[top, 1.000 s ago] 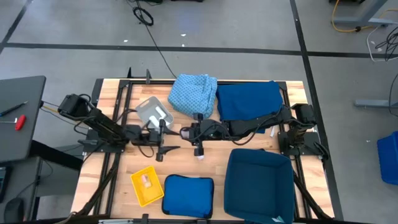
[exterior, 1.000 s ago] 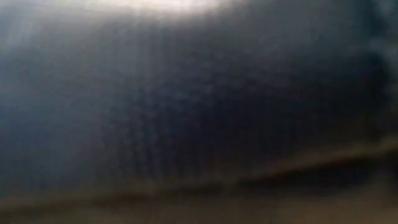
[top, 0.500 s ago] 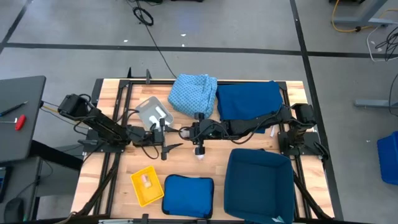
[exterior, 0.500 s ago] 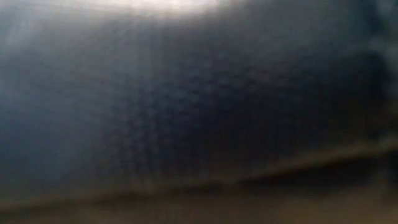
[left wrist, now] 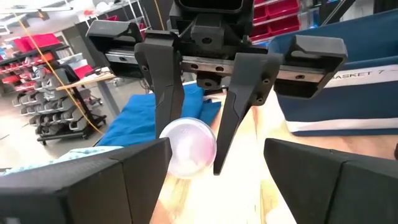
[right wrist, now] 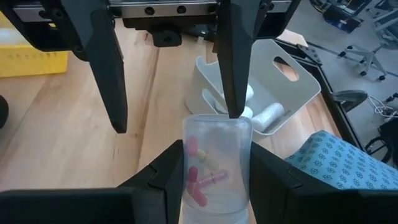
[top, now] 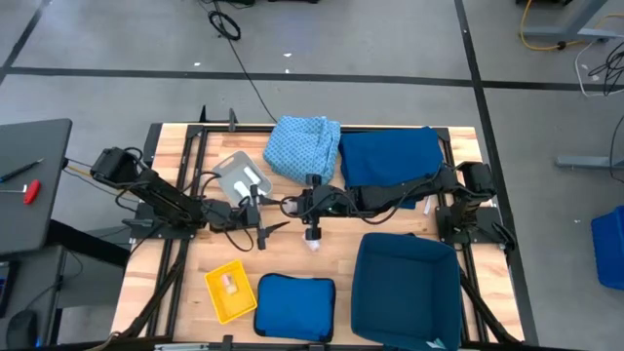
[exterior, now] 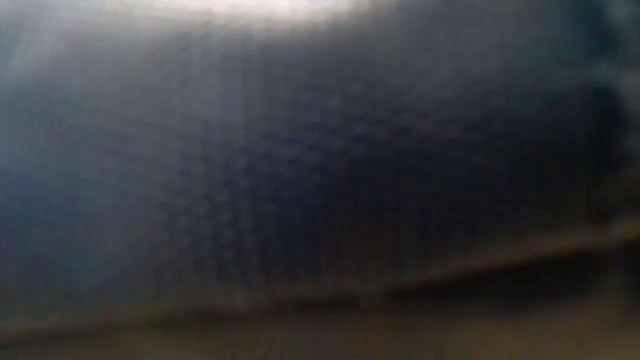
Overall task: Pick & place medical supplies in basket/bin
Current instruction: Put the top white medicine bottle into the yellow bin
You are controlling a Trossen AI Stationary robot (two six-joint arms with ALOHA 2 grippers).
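Observation:
A clear vial [right wrist: 214,165] with pink and yellow capsules inside sits in my right gripper [right wrist: 214,186] above the table's middle [top: 292,209]; its round end [left wrist: 188,148] faces my left gripper. My left gripper [top: 271,218] is open and level, pointing toward the table's right. Its fingers [right wrist: 106,68] stand spread just beyond the vial's free end. The grey tray [top: 239,176] holds white rolls [right wrist: 264,115]. The yellow basket [top: 230,289] holds a small packet. The light blue patterned cloth [top: 304,146] and the dark blue cloth [top: 390,156] lie at the far edge. My right gripper pinches the vial's body [right wrist: 214,186] between its two fingers, coming level from the table's right. The vial is lifted clear of the table and its free end [right wrist: 217,124] sticks out toward the left. My left gripper: one fingertip [right wrist: 235,112] stands right at the vial's free end; whether it touches, I cannot tell.
The large dark blue bin [top: 405,288] fills the near right corner and the flat blue pad [top: 293,306] lies at the near edge beside the yellow basket. A small white thing [top: 313,244] shows just near of the right gripper. The low view shows only a dark blur.
My left gripper has moved toward the table's right, closing in on the vial held by my right gripper, and has stayed open. The vial has kept its place.

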